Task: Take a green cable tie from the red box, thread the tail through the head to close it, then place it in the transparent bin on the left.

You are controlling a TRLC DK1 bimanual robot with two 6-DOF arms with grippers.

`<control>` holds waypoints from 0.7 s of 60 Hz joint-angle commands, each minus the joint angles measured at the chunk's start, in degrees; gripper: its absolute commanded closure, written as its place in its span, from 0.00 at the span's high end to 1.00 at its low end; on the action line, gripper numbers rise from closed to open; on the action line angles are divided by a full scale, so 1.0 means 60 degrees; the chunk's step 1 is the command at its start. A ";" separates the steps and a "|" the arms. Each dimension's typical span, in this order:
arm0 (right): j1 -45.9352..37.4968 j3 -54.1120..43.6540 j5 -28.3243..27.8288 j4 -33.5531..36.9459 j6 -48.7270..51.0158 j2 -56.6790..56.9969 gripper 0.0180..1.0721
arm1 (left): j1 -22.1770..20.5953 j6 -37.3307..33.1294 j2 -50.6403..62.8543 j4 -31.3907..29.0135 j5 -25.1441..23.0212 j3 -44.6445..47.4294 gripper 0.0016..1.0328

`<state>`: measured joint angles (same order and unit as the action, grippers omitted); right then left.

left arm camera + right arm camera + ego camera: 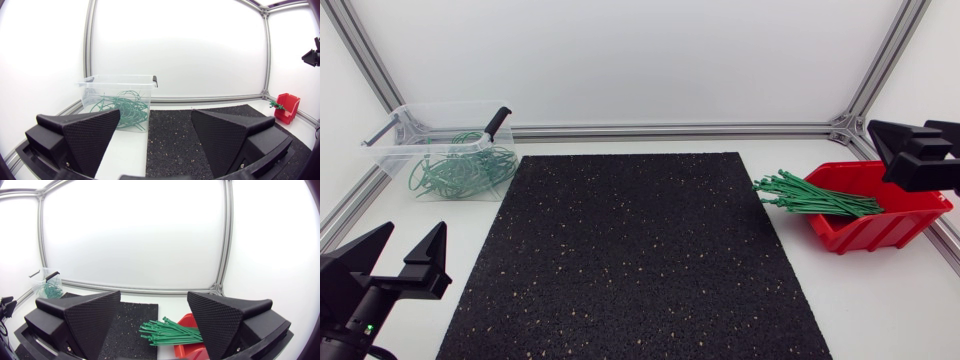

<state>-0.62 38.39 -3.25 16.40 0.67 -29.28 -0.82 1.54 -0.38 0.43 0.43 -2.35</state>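
**Left arm waiting, right arm moving, no tie picked yet**

We judge the step in hand is the first one: getting one tie out of the red box [878, 232]; nothing is held yet. The right arm [932, 160] hangs above the side of the box away from the black mat [620, 260], its jaws wide apart and empty. The left arm [355, 310] sits at the near left corner of the desk [890, 310], jaws also apart and empty; the transparent bin [430, 118] is ahead of it with a tangle of closed ties [460, 172] inside.

To pick well, we'd aim at the ends fanned out over the box's open lip, where one tie can be singled out; take an outer tie, not the thick of the bundle; close near one end so the rest hangs free for the left jaws; lift slowly so neighbours aren't dragged out. The risk we see is wide jaws grabbing several ties, or shoving the box. We can't tell heads from tails here.

The bundle of green cable ties [815, 197] lies in the box, its ends reaching over the lip towards the mat. In the right wrist view it sits ahead of and below the right jaws, roughly in line with their gap; well apart, no contact.
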 commanded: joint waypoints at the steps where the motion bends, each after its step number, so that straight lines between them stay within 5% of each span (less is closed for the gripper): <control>1: -0.0262 0.0779 -0.0162 0.0547 0.0123 -0.0980 0.93 | 0.0078 0.0183 -0.0053 -0.0130 -0.0071 0.0392 0.96; 24: -0.1610 0.4090 -0.2198 0.4209 0.2364 -0.5433 0.93 | 0.0078 0.0153 -0.0053 -0.0130 -0.0071 0.0392 0.96; 42: -0.1903 0.4793 -0.3268 0.5616 0.4459 -0.6912 0.90 | 0.0093 0.0153 -0.0053 -0.0130 -0.0071 0.0392 0.96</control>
<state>-11.07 65.08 -22.24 48.64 21.30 -68.55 -0.75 1.54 -0.38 0.43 0.43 -2.35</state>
